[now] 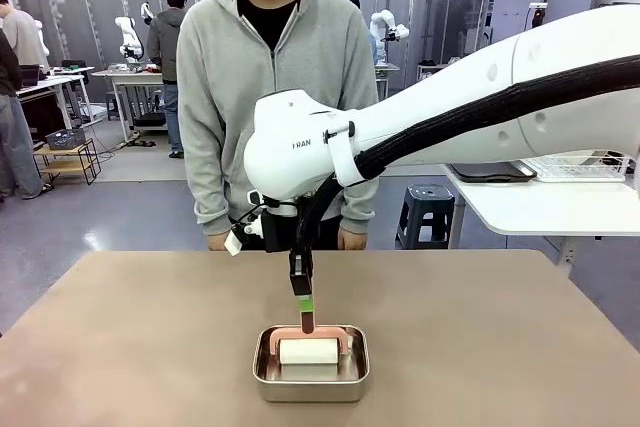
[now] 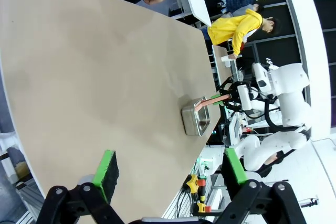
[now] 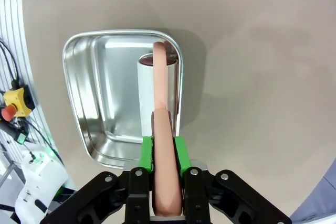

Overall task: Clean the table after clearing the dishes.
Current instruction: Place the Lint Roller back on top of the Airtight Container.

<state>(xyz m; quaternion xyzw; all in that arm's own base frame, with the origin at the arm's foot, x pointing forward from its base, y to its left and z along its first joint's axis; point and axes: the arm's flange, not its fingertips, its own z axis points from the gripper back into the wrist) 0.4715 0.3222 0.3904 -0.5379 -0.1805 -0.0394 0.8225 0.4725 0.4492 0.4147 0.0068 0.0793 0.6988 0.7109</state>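
Gripping a smooth pink roller handle (image 3: 162, 129), the right claw (image 3: 163, 153) is clamped; white cylinder in steel pan (image 3: 89, 103).

Table (image 1: 150, 347) top bare all round; sole obstacle steel pan (image 1: 311, 377) near robot-side edge, centre.

Robotics lab: distant robot arms (image 1: 130, 37), workbenches (image 1: 130, 77).

The left gripper (image 2: 167, 174) was wide open at the bottom of the frame. The tan table (image 2: 94, 87) filled the left. A small steel pan (image 2: 196, 120) sat near its right edge.
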